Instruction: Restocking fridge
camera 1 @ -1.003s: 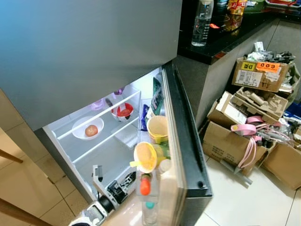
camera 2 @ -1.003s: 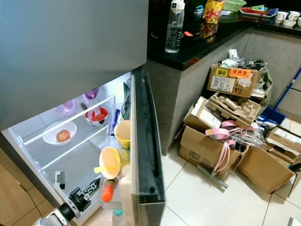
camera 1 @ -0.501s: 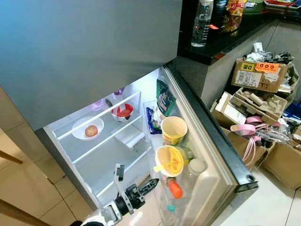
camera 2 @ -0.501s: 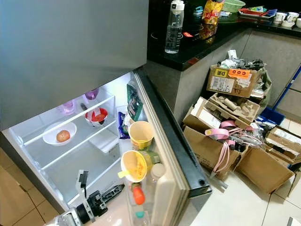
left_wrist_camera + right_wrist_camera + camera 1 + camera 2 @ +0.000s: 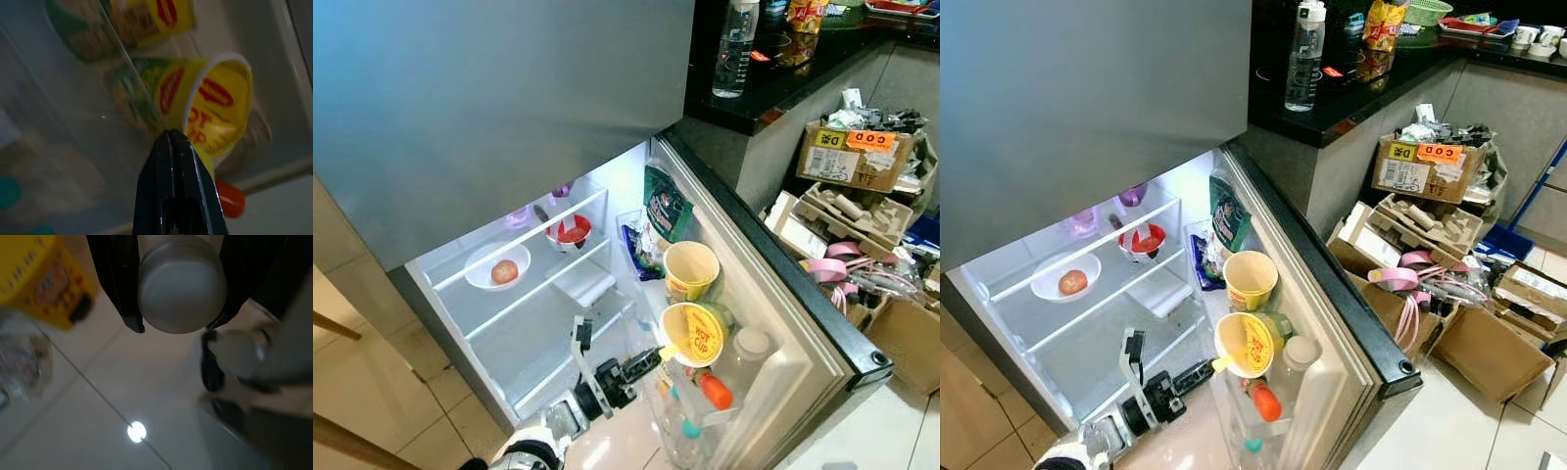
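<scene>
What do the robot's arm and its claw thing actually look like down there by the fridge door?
The left arm is silvery-white metal with a black wrist section. Its end effector, the left gripper, has two long, slim black fingers tapering to a narrow tip. The right gripper has two similar broad black fingers.

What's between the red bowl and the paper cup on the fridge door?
A blue snack packet sits between the red bowl and the paper cup, with a green bag just above it, in both eye views.
</scene>
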`<state>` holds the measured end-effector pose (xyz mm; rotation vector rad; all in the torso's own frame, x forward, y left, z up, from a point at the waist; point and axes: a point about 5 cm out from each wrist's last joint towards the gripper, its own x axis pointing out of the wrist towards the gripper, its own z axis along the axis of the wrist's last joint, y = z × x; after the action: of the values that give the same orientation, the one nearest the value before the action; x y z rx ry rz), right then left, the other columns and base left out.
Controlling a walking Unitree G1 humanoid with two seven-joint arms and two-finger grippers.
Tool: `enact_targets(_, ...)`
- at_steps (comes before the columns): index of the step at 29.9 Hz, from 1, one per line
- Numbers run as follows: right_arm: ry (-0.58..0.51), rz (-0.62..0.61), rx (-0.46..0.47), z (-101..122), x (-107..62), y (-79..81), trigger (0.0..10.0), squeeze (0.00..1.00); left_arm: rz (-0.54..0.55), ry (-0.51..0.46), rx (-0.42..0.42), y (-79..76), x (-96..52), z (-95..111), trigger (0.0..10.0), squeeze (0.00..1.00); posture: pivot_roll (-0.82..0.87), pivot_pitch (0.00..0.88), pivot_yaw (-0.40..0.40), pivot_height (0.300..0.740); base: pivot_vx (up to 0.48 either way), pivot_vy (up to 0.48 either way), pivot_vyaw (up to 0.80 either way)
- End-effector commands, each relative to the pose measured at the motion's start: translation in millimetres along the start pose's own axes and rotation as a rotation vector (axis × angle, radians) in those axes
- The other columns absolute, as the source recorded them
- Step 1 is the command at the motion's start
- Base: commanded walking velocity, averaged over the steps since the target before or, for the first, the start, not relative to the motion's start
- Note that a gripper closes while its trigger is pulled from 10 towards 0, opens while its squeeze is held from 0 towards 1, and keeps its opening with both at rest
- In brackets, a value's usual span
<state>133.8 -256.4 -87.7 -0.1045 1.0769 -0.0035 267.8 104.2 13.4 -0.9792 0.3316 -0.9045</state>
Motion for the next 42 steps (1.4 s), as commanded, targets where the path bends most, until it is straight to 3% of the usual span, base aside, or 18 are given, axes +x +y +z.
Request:
enact_targets(1,-0.058,0.066,-0.001,12,0.7,1.8,10.0,0.0,0.057,-0.027,-0.006,4.0,-3.2,-2,10.0,0.0,-0.07,0.0,-0.013,0.74,0.0,0.0,0.0)
enact_targets(4,-0.138,0.251,-0.019,31,1.2,13.4,10.0,0.0,0.157,-0.036,0.002,12.0,-15.0,-3,10.0,0.0,-0.07,0.0,-0.013,0.74,0.0,0.0,0.0)
enact_targets(6,-0.15,0.287,-0.029,33,0.9,16.0,10.0,0.0,0.171,-0.035,0.002,13.2,-17.3,-4,10.0,0.0,-0.07,0.0,-0.013,0.74,0.0,0.0,0.0)
enact_targets(11,-0.209,0.509,-0.168,55,-4.1,22.5,10.0,0.0,0.26,-0.039,-0.013,20.9,-35.2,-10,10.0,0.0,-0.08,0.0,-0.015,0.74,0.0,0.0,0.0)
enact_targets(14,-0.218,0.527,-0.192,58,-5.3,20.6,10.0,0.0,0.268,-0.039,-0.012,21.5,-36.5,-10,10.0,0.0,-0.08,0.0,-0.018,0.74,0.0,0.0,0.0)
enact_targets(17,-0.204,0.386,-0.211,62,-5.3,0.8,10.0,0.0,0.277,-0.04,-0.007,21.7,-34.8,-11,10.0,0.0,-0.08,0.0,-0.021,0.74,0.0,0.0,0.0)
enact_targets(18,-0.204,0.386,-0.211,62,-5.3,0.8,10.0,0.0,0.277,-0.04,-0.007,21.7,-34.8,-11,10.0,0.0,-0.08,0.0,-0.021,0.74,0.0,0.0,0.0)
enact_targets(22,-0.078,0.169,-0.154,40,-4.5,-21.1,10.0,0.0,0.276,-0.037,-0.004,21.2,-32.7,-12,10.0,0.0,-0.08,0.0,-0.022,0.74,0.0,0.0,0.0)
enact_targets(29,0.145,0.206,-0.161,-17,-11.1,-17.1,10.0,0.0,0.265,-0.036,0.0,20.4,-30.7,-12,10.0,0.0,-0.08,0.0,-0.022,0.74,0.0,0.0,0.0)
enact_targets(30,0.221,0.229,-0.162,-39,-14.8,-10.9,10.0,0.0,0.243,-0.03,0.012,18.5,-26.2,-10,10.0,0.0,-0.08,0.0,-0.022,0.74,0.0,0.0,0.0)
enact_targets(32,0.264,0.219,-0.153,-51,-17.4,-8.7,10.0,0.0,0.202,-0.024,0.026,15.1,-19.2,-8,10.0,0.0,-0.08,0.0,-0.021,0.74,0.0,0.0,0.0)
enact_targets(33,0.312,0.172,-0.137,-64,-20.3,-9.1,10.0,0.0,0.138,-0.019,0.044,9.4,-8.5,-3,10.0,0.0,-0.08,0.0,-0.021,0.74,0.0,0.0,0.0)
enact_targets(38,0.362,0.105,-0.14,-77,-24.1,-10.9,10.0,0.0,0.054,-0.004,0.071,1.1,6.2,2,10.0,0.0,-0.08,0.0,-0.018,0.74,0.0,0.0,0.0)
enact_targets(42,0.381,0.032,-0.106,-86,-27.3,-12.7,10.0,0.0,-0.061,0.034,0.109,-12.1,26.9,6,10.0,0.0,-0.09,0.0,-0.015,0.74,0.0,0.0,0.0)
